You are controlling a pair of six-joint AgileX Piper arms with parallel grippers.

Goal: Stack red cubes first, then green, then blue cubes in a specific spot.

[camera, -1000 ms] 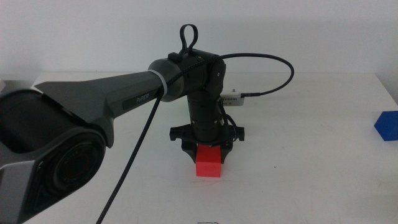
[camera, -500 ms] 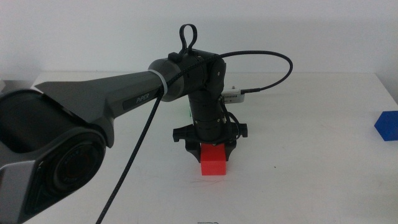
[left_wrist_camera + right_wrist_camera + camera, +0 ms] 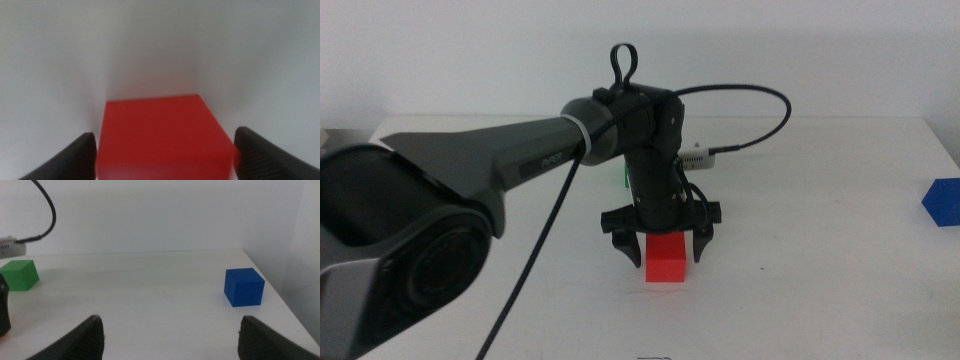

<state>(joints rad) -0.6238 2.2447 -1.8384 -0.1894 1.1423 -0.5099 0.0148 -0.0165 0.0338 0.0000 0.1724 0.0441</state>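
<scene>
White tabletop (image 3: 820, 250) against a plain pale wall forms the whole setting. Across it from the left reaches the left arm (image 3: 500, 160), the largest item in the middle view, its cable looping behind.

We record the left gripper (image 3: 657, 252) astride the red cube (image 3: 666, 258), which sits on the table near the centre. One second ago the jaws were closed against the cube; half a second ago they remained tight. Now they stand spread, one either side, with visible gaps. We judge the red cube released at its spot, so the first placement is done and the green cube (image 3: 19, 274) is next.

The left wrist view does not clearly show the separation: the red cube (image 3: 162, 137) fills the space between the two jaw tips of the left gripper (image 3: 162, 155).

The right gripper (image 3: 170, 337) is absent from the middle view; its wrist view shows jaws set wide, holding nothing. That view alone shows the green cube whole, which the middle view largely hides behind the left arm. The blue cube (image 3: 942, 203) lies at the right edge, well apart from both.
</scene>
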